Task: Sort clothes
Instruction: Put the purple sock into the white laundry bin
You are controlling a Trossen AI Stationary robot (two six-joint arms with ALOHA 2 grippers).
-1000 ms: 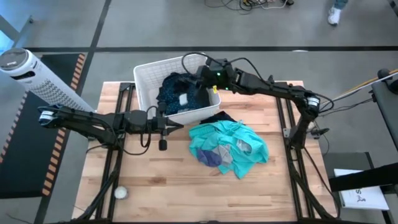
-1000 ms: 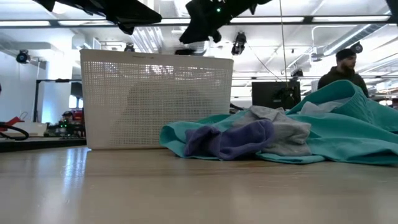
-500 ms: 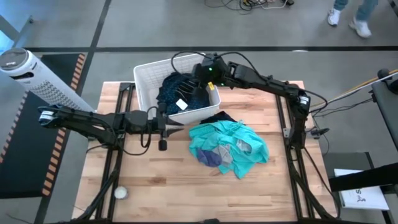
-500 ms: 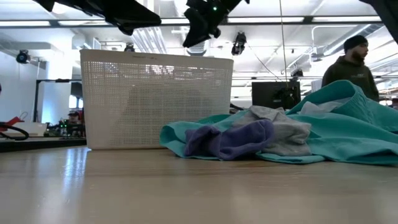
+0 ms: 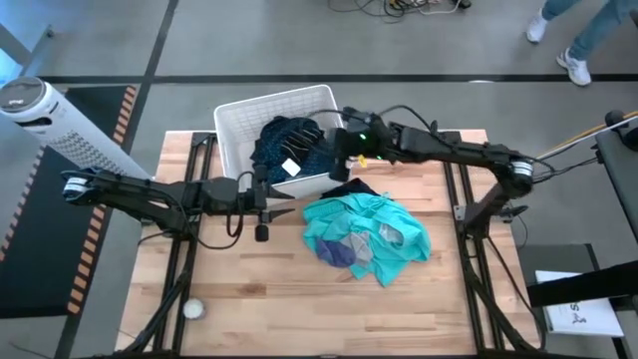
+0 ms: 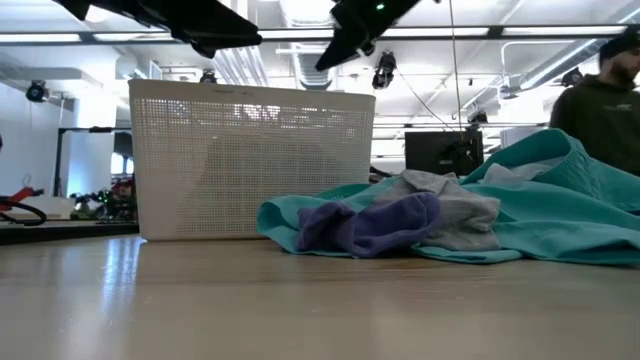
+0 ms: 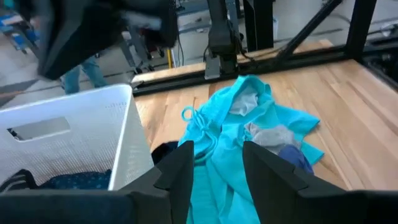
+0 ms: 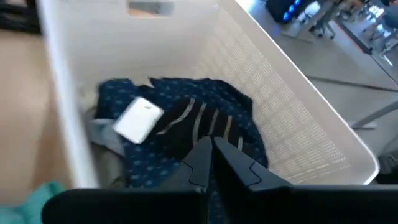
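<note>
A white basket [image 5: 229, 115] stands at the table's far left and holds a navy dotted garment [image 8: 186, 118] with a white tag [image 8: 138, 119]. My right gripper [image 8: 211, 152] hangs shut above that garment, close to the basket's right wall [image 5: 334, 150], and holds nothing. A teal garment [image 5: 369, 234] lies heaped on the table's middle with grey [image 6: 455, 215] and purple [image 6: 380, 225] pieces on it. A black garment [image 5: 354, 187] lies between the heap and the basket. My left gripper [image 7: 217, 158] hovers open, near the basket's near corner [image 5: 289, 197], pointing at the heap.
A white perforated cylinder [image 5: 50, 120] leans in off the table's left. A small ball [image 5: 192, 309] lies near the front left corner. Bare wood [image 5: 299, 309] stretches along the near edge. A person [image 6: 610, 90] walks in the room behind.
My right gripper first reached farther over the basket, then drew back toward the table's right and near side, ending above the basket's right wall. The navy garment stays in the basket. The person behind has walked to the right.
</note>
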